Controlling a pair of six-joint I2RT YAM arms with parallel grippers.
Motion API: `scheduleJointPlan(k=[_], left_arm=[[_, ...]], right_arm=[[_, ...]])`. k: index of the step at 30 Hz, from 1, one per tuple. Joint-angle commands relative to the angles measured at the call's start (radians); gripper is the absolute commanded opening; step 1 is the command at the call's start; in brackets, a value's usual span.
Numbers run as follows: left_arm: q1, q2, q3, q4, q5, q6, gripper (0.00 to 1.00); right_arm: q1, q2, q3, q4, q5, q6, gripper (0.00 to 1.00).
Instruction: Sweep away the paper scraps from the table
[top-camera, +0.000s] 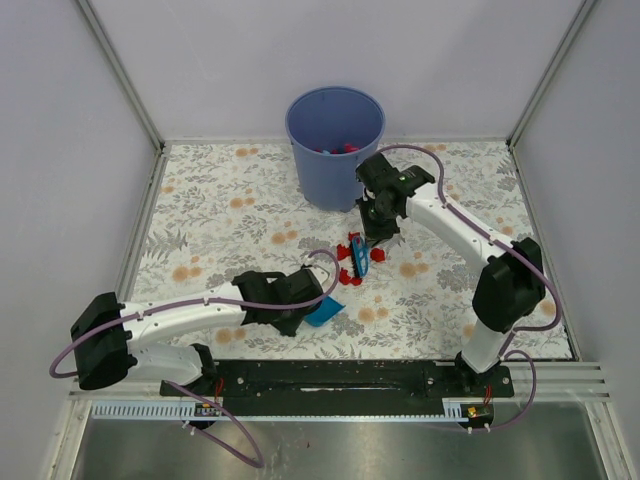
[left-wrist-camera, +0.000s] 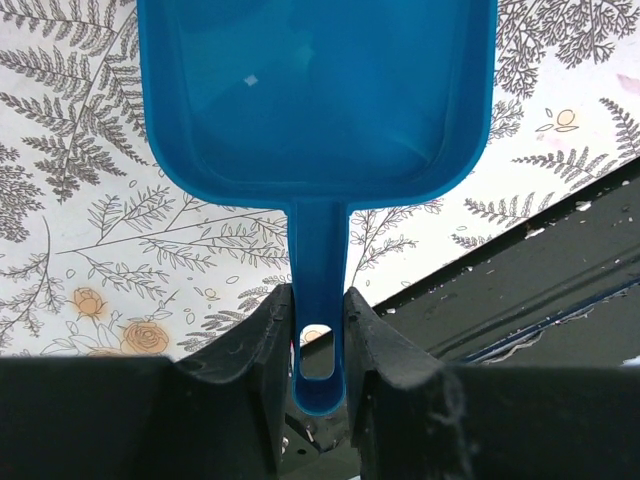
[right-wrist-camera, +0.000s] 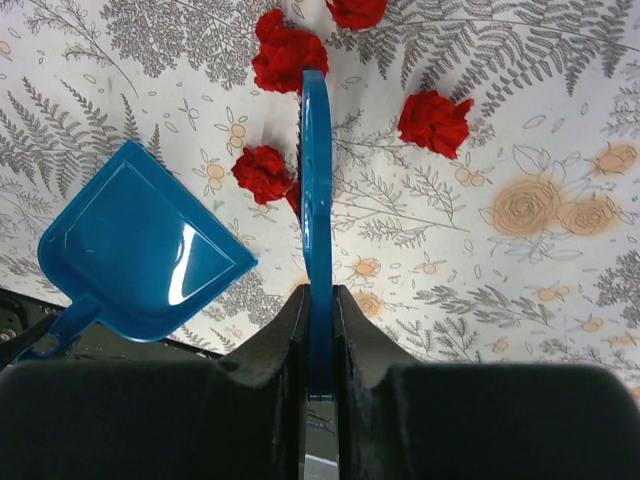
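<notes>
Red paper scraps (right-wrist-camera: 435, 122) are lying on the table (right-wrist-camera: 560, 300) beside the blue sweeper (right-wrist-camera: 316, 180) my right gripper (right-wrist-camera: 318, 300) is clamping; left gripper (left-wrist-camera: 318, 300) is pinching the dustpan (left-wrist-camera: 318, 90) handle. Risk: pan is sitting apart, so swept scraps could be skidding past.

A: How do the arms stand?
B: The left arm (top-camera: 190, 315) lies low and reaches right, the left gripper (left-wrist-camera: 318, 310) closed on a blue handle (left-wrist-camera: 318, 250). The right arm (top-camera: 450, 220) bends forward, the right gripper (right-wrist-camera: 318, 300) pinching a blue sweeper's handle

Left arm (top-camera: 180, 320) and right arm (top-camera: 450, 218): white links, black joints; purple cables (top-camera: 405, 147).
</notes>
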Motion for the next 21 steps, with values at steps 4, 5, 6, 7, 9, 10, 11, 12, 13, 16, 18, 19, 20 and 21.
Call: scheduleJointPlan(k=[4,5,6,7,9,10,11,12,13,16,18,19,20,21], left_arm=[[-0.004,-0.023,-0.046,0.084,-0.024,-0.026,0.0],[-0.002,-0.02,-0.044,0.089,-0.028,-0.023,0.0],[-0.004,-0.014,-0.041,0.096,-0.037,-0.019,0.0],[-0.002,-0.005,-0.035,0.099,-0.037,-0.011,0.0],[-0.004,0.02,-0.027,0.109,-0.047,0.006,0.0],[-0.002,0.034,-0.023,0.116,-0.052,0.018,0.0],[-0.002,0.047,-0.019,0.124,-0.054,0.027,0.0],[-0.004,0.058,-0.013,0.13,-0.054,0.036,0.0],[-0.002,0.069,-0.01,0.136,-0.055,0.044,0.0],[-0.002,0.104,0.007,0.15,-0.061,0.07,0.0],[-0.002,0.119,0.017,0.15,-0.066,0.087,0.0],[-0.002,0.126,0.02,0.15,-0.069,0.095,0.0],[-0.002,0.13,0.022,0.15,-0.072,0.098,0.0],[-0.004,0.133,0.022,0.15,-0.075,0.101,0.0]], right_arm=[[-0.002,0.038,-0.006,0.08,-0.032,0.001,0.0],[-0.002,0.038,-0.012,0.08,-0.039,0.005,0.0],[-0.002,0.035,-0.02,0.079,-0.044,0.014,0.0],[-0.002,0.032,-0.027,0.079,-0.05,0.023,0.0],[0.002,0.013,-0.053,0.088,-0.061,0.037,0.0],[0.007,0.004,-0.07,0.095,-0.066,0.043,0.0],[0.011,-0.005,-0.087,0.103,-0.072,0.048,0.0],[0.014,-0.014,-0.102,0.115,-0.082,0.049,0.0],[0.019,-0.022,-0.121,0.126,-0.096,0.049,0.0],[0.054,-0.044,-0.152,0.157,-0.112,0.018,0.0],[0.073,-0.047,-0.147,0.145,-0.089,-0.003,0.0],[0.077,-0.047,-0.141,0.139,-0.075,-0.012,0.0],[0.077,-0.047,-0.139,0.134,-0.064,-0.018,0.0],[0.077,-0.047,-0.133,0.131,-0.059,-0.026,0.0]])
